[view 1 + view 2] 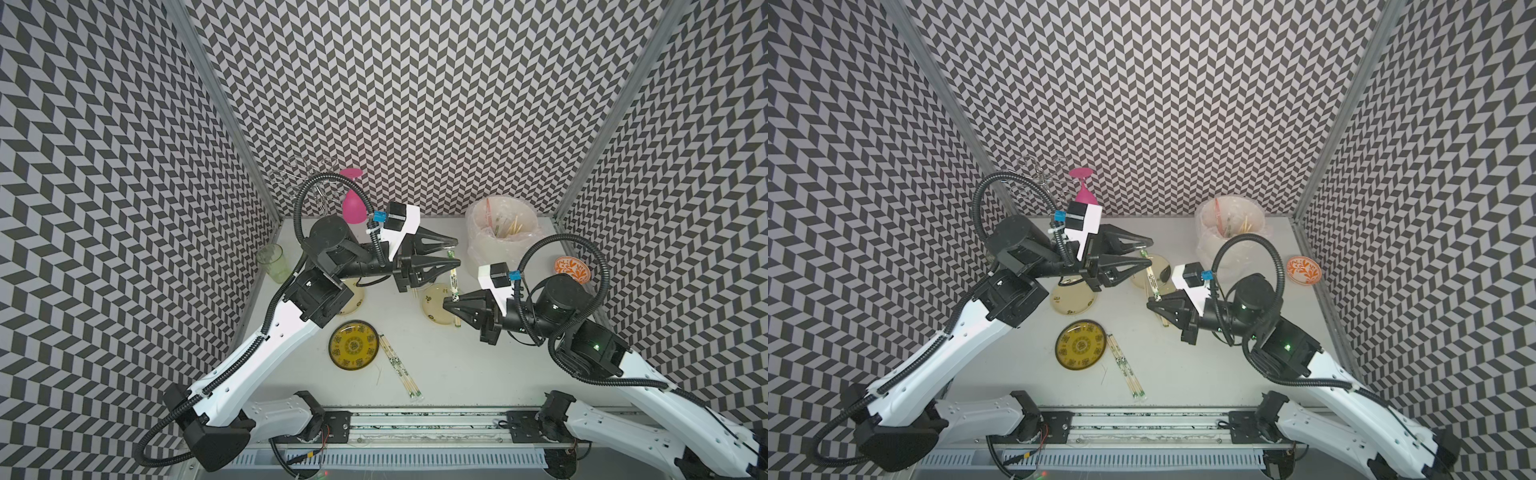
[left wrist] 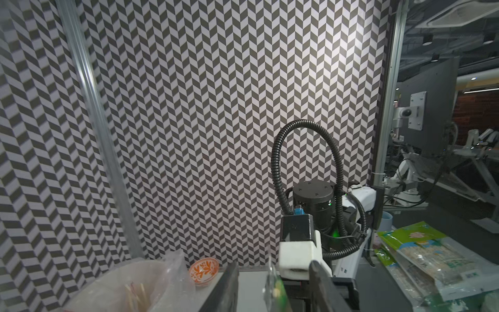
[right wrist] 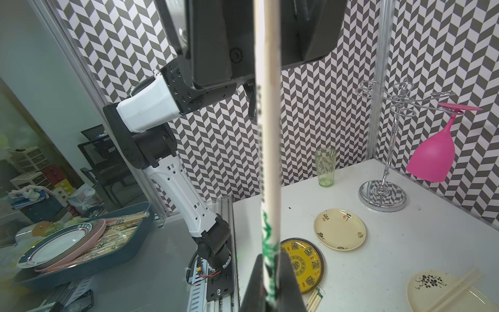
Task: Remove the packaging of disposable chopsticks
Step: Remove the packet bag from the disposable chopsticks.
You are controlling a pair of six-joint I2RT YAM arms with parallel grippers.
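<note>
Bag-lined bin (image 1: pixel 484 254) with loose chopsticks (image 1: pixel 516 227) and sleeves (image 1: pixel 496 226) inside; right hand (image 1: pixel 446 306) tight on wrapped pair (image 1: pixel 454 278), left hand (image 1: pixel 458 251) spread.

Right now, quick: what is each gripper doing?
Left gripper: open, jaws astride the far end of the wrapped chopsticks, not gripping.
Right gripper: closed, holding the wrapped chopsticks.

Both top views look steeply down over the whole table (image 1: pixel 457 365); each wrist camera faces level across it, close up.
</note>
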